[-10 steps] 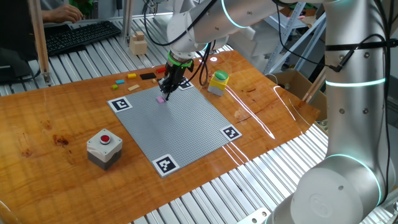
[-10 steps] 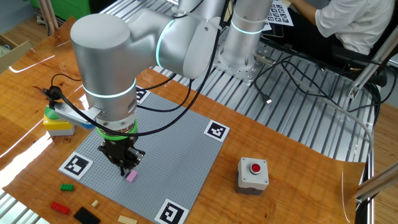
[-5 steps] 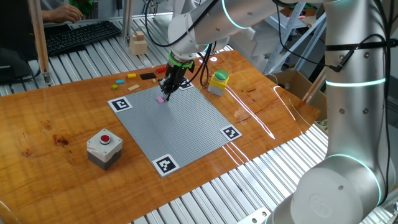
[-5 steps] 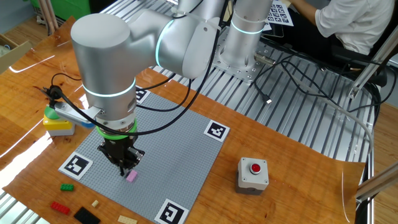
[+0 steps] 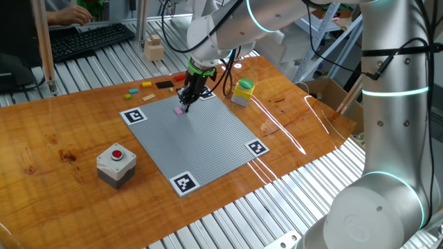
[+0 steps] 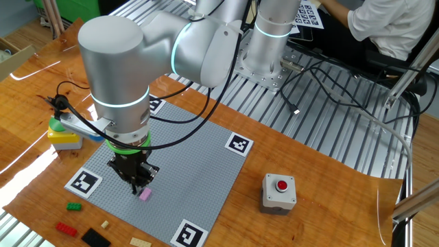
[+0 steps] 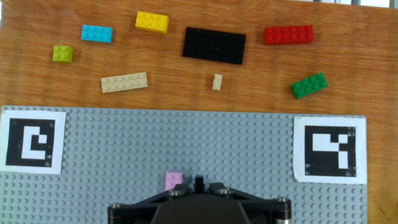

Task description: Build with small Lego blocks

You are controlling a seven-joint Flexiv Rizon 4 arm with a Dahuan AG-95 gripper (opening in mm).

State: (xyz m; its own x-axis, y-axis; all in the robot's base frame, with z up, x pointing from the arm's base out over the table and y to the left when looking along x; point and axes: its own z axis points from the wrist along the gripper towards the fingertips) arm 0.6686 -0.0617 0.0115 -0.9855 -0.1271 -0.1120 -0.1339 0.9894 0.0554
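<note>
Fingers [image 7: 198,182] pressed together, pointing straight down, tips at baseplate [image 7: 249,149]. Pink brick [image 7: 173,181] sits on baseplate just left of fingers, touching or nearly so; we cannot tell which, nor its long axis.

Beyond fingers, on worktop [image 7: 360,68], we count eight loose bricks, one each: lime [image 7: 62,53], light blue [image 7: 96,33], yellow [image 7: 152,22], black plate [image 7: 214,45], red [image 7: 288,35], green [image 7: 308,86], long tan [image 7: 124,82], tiny tan [image 7: 217,81].

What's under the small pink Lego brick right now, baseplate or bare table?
The small pink Lego brick sits on the grey studded baseplate, beside the shut gripper. Grey studs surround it. The studs directly beneath it are covered, so whether it is fully pressed on cannot be seen.
</note>
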